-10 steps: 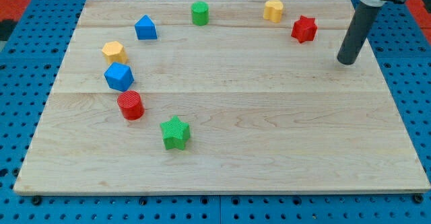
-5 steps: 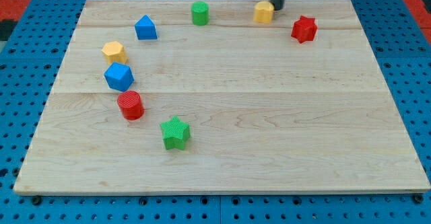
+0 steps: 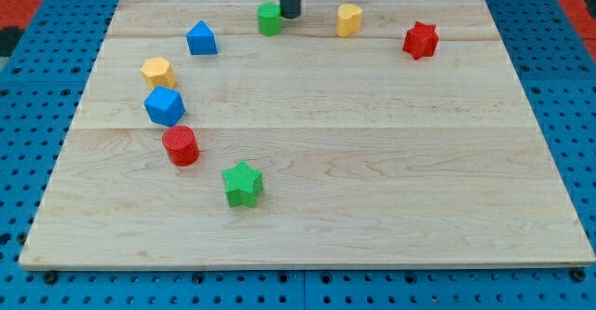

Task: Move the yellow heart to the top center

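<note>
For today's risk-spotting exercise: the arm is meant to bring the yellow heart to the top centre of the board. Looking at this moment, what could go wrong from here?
1. My tip sits right beside the green cylinder, not the yellow heart; moving on toward the view's left would likely shove the cylinder instead.
2. The heart lies apart, to the tip's right, so it may be left short of centre.
3. Both blocks lie near the board's top edge; a slanted push could slide one off.
</note>
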You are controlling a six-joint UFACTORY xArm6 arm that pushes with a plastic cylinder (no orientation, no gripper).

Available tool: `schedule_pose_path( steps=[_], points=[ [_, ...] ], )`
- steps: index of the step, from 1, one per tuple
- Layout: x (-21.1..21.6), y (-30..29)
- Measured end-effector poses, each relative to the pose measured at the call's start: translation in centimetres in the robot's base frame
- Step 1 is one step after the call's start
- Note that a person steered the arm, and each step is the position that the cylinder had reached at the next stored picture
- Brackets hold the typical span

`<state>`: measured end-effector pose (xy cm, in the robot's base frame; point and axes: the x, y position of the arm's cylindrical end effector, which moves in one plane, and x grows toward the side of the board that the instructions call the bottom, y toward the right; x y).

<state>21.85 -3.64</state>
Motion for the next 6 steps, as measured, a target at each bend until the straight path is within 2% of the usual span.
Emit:
schedule_pose_path(
  steps=[1,2,3,5,6],
  points=[
    [-1.1,0.5],
    [-2.5,4.7],
    [-1.2,7.7],
    [-0.8,17.4],
    [3.3,17.9]
  ],
)
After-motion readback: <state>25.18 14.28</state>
